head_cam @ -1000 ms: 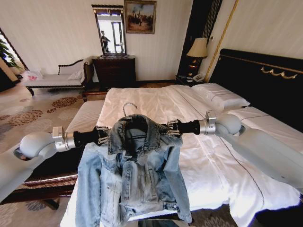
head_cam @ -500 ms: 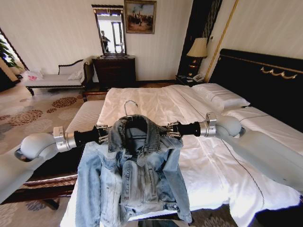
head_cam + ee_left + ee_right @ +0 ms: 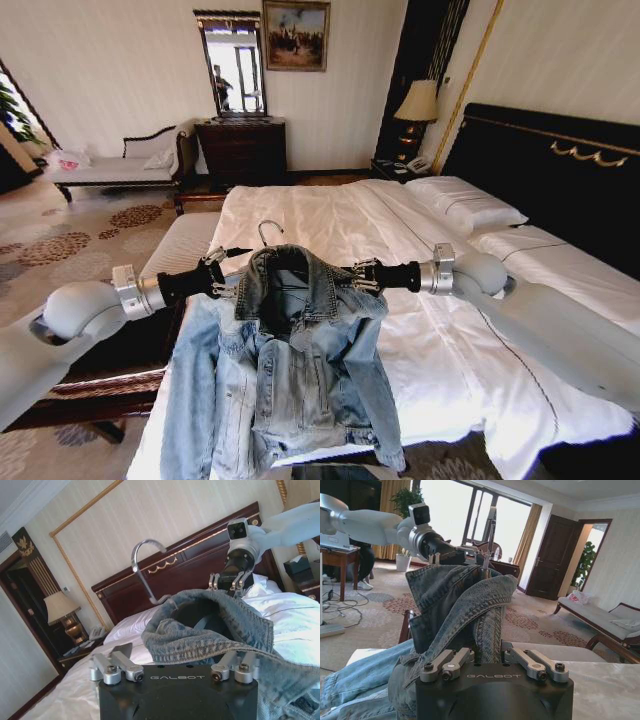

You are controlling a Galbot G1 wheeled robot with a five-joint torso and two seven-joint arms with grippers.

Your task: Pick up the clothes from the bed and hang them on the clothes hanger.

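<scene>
The clothes (image 3: 290, 380), a faded-blue denim jacket, hang on the clothes hanger between my two grippers, above the foot of the bed (image 3: 440, 340). The hanger's silver hook (image 3: 266, 231) rises behind the collar, and a black finger of my left gripper pokes out on the left. My left gripper (image 3: 222, 280) is at the jacket's left shoulder, its jaws spread wide with the denim collar (image 3: 215, 625) lying across them. My right gripper (image 3: 362, 277) is shut on the right shoulder, with denim (image 3: 455, 605) pinched between its fingers. The hook (image 3: 142, 565) curves up over the collar.
The black gold-trimmed headboard (image 3: 560, 160) and pillows stand at the right. A white cushioned bench (image 3: 185, 245) sits left of the bed, with a dark wooden frame (image 3: 100, 385) below my left arm. A chaise lounge (image 3: 120, 165), dresser (image 3: 243, 150) and lamp (image 3: 418, 105) line the far wall.
My left gripper has opened and risen slightly at the jacket's shoulder, baring its own black fingertip. The jacket has shifted a little to the right. The right gripper has barely moved.
</scene>
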